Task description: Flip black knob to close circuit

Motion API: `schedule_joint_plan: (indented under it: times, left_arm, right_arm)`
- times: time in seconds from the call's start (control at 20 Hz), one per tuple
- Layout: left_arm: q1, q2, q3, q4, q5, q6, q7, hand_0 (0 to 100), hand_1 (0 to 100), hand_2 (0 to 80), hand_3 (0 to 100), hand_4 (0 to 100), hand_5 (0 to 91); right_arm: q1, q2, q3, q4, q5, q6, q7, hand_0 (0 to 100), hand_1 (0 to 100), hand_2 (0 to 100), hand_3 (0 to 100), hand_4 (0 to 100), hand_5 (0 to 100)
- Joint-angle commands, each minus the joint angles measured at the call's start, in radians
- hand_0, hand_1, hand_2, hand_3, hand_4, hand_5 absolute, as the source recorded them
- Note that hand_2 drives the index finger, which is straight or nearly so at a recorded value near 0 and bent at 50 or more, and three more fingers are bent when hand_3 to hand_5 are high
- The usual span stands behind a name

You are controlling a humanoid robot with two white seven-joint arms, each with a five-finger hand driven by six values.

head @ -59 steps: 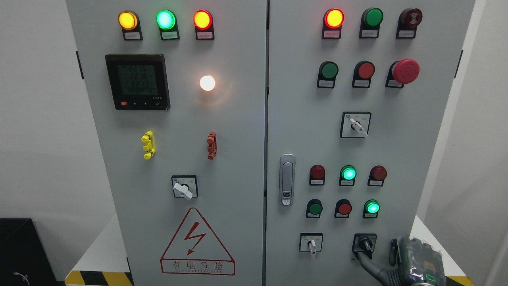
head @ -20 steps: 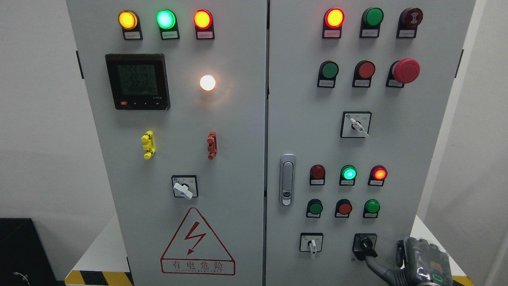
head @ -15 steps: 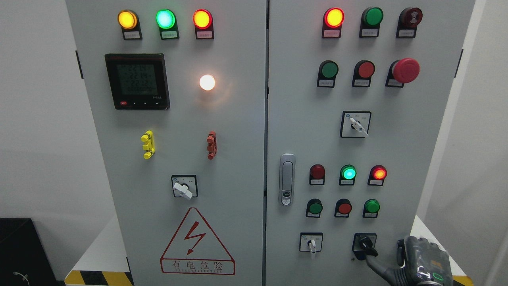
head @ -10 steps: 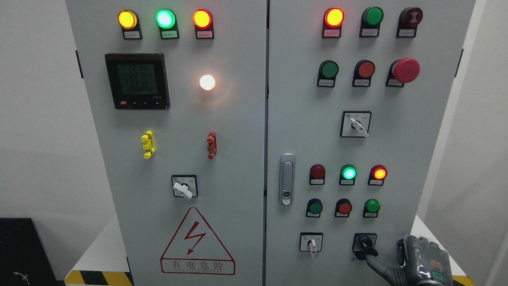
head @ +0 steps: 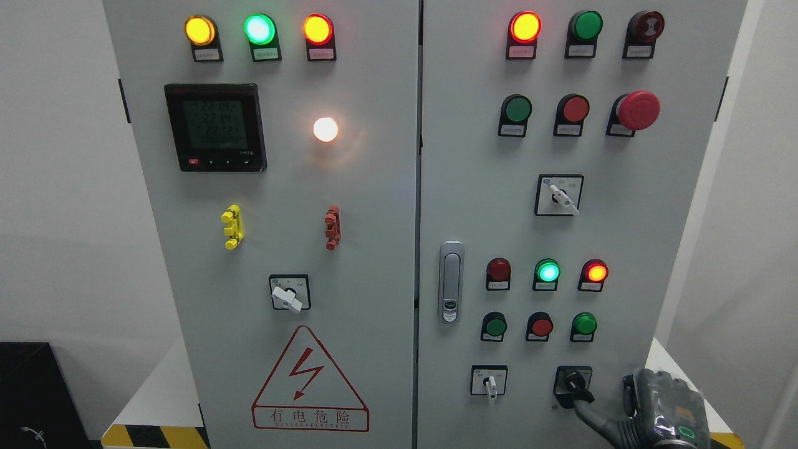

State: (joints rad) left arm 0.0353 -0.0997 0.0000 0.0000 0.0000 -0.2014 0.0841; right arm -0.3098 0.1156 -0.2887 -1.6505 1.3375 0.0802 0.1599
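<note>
Black knob (head: 574, 386) low on the right door, at about 5 o'clock, handle tilted. Right hand (head: 664, 405) at 3 o'clock of it, one finger (head: 589, 415) touching the knob; other fingers loosely curled, gripping nothing. Red light (head: 596, 272) above glowing, so flip probably done. Only pulling away left.

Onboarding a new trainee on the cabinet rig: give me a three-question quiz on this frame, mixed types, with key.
1. True or false: the right hand has a finger on the black knob.
2. Multiple choice: which lamp of the row above the lower push buttons is unlit? A) left red lamp B) green lamp C) right red lamp
3. Fill in: the white-handled selector sits to the ___ of the black knob.

Key: 1 true; 2 A; 3 left.
</note>
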Motion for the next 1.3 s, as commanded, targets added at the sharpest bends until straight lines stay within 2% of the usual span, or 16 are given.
schedule_joint_plan:
  times: [0.0,1.25]
  left_arm:
    - [0.000,0.000,-0.020,0.023,-0.021,0.000,0.000,0,0,0.0,0,0,0.0]
    - [0.000,0.000,-0.020,0.023,-0.021,0.000,0.000,0,0,0.0,0,0,0.0]
  right_arm:
    - [0.003,0.001,0.008,0.000,0.000,-0.002,-0.008,0,27,75,91,73,72]
    - [0.014,0.006,0.028,-0.002,0.011,-0.010,-0.017,0,27,76,92,74,73]
